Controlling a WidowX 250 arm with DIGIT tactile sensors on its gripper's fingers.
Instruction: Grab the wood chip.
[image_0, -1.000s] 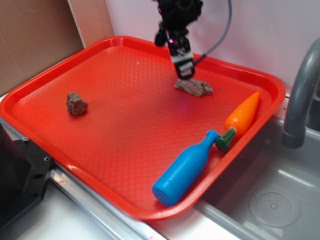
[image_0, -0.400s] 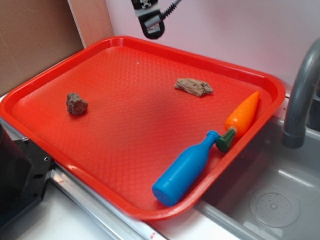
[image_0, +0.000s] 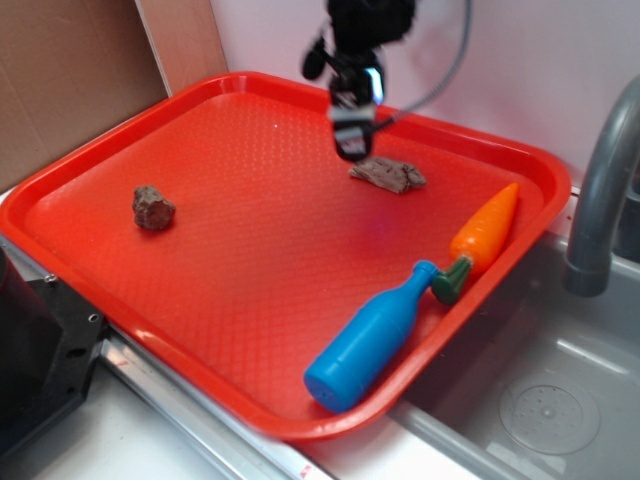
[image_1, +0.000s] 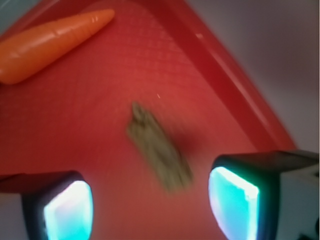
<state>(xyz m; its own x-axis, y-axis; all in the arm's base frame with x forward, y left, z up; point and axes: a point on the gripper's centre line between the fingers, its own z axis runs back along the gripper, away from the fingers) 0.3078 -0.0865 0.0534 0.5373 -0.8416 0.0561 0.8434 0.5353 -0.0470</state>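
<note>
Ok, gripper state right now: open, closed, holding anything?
Gripper: open, holding nothing; the wood chip lies on the tray below its fingers.

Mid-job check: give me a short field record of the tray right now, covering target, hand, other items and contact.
target: wood chip, flat on the red tray, far side
hand: hand above the chip's left end, fingers open, the chip's near end between them in the wrist view
contact: none visible; chip not gripped
other items: brown rock left; orange toy carrot by the right rim; blue toy bottle near front
outside tray: grey faucet, sink at right
</note>
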